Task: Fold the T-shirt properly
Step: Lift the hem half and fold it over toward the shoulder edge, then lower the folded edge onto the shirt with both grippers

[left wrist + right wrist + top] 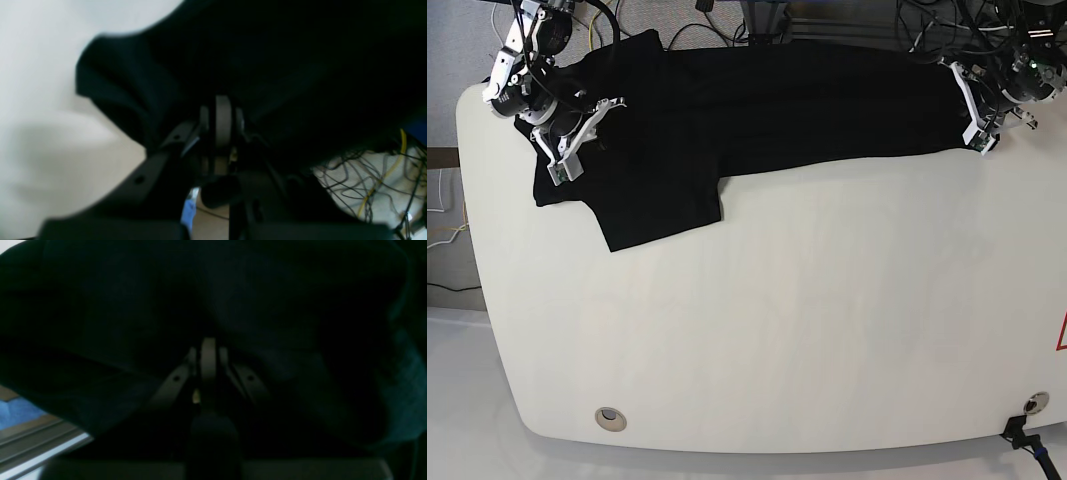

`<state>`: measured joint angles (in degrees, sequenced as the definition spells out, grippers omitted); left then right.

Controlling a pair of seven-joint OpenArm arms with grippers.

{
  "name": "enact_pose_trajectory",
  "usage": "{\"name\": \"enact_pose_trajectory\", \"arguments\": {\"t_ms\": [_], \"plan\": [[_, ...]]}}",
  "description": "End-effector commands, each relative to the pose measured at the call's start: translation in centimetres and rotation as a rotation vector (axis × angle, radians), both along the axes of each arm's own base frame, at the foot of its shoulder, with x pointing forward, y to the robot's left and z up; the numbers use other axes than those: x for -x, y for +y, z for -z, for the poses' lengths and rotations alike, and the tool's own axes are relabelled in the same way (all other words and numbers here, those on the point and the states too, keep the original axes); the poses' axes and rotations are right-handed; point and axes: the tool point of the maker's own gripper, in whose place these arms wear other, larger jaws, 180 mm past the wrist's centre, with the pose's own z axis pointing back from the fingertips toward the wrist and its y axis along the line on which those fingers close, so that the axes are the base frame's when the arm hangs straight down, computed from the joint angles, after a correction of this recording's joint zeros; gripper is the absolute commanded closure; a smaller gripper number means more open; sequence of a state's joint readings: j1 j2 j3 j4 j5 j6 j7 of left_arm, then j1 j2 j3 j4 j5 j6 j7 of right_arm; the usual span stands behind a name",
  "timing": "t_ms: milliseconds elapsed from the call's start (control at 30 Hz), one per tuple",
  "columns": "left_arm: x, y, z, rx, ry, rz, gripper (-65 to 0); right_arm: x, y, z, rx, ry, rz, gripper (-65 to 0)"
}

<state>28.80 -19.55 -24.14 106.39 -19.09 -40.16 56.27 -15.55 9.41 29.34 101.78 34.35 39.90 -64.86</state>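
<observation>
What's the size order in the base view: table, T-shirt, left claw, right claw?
1. Table, fills most of the frame.
2. T-shirt, spread along the far edge.
3. Left claw and right claw: both small and look about alike, so unranked. Each is shut on the T-shirt.

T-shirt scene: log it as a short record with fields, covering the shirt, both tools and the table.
garment: black T-shirt, stretched along the far edge of the table
sleeve: one sleeve lies flat, pointing toward the near side at the base view's left
left tool: left tool shut on the T-shirt's edge at the base view's right
right tool: right tool shut on the T-shirt at the base view's left
surface: white table
fold state: not yet folded
</observation>
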Motion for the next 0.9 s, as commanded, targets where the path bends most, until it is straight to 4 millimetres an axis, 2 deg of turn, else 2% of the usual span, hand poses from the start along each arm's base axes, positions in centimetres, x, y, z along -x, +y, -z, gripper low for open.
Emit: {"name": "enact_pose_trajectory", "arguments": {"t_ms": [0, 100, 167, 333, 400, 567, 733, 867], "plan": [[-0.2, -0.1, 1.1, -0.029, 0.023, 0.006, 0.0, -0.6, -1.5, 0.6, 0.024, 0.003, 0.019, 0.0], [1.3, 0.2, 3.1, -0.039, 0.089, -0.019, 0.0, -0.3, -2.5, 2.1, 0.066, 0.042, 0.035, 0.0], [0.9, 0.4, 3.8, -0.051, 0.105, -0.019, 0.0, 0.0, -2.9, 2.8, 0.08, 0.065, 0.041, 0.0], [1.7, 1.1, 5.0, -0.066, 0.155, -0.032, 0.0, 0.5, -2.9, 4.2, 0.045, 0.083, 0.071, 0.0], [0.7, 1.2, 4.8, -0.064, 0.135, -0.035, 0.0, 0.6, -3.0, 4.8, 0.03, 0.087, 0.084, 0.0], [-1.9, 1.7, 5.0, -0.048, 0.107, -0.064, 0.0, -0.9, -3.5, 4.9, 0.012, 0.063, 0.106, 0.0], [-6.1, 0.5, 4.9, -0.016, 0.067, -0.042, 0.0, -2.8, -4.6, 4.8, 0.007, 0.047, 0.123, 0.0], [-8.9, 0.5, 4.6, 0.003, 0.037, -0.056, 0.0, -4.0, -5.0, 4.1, 0.011, 0.022, 0.126, 0.0]]}}
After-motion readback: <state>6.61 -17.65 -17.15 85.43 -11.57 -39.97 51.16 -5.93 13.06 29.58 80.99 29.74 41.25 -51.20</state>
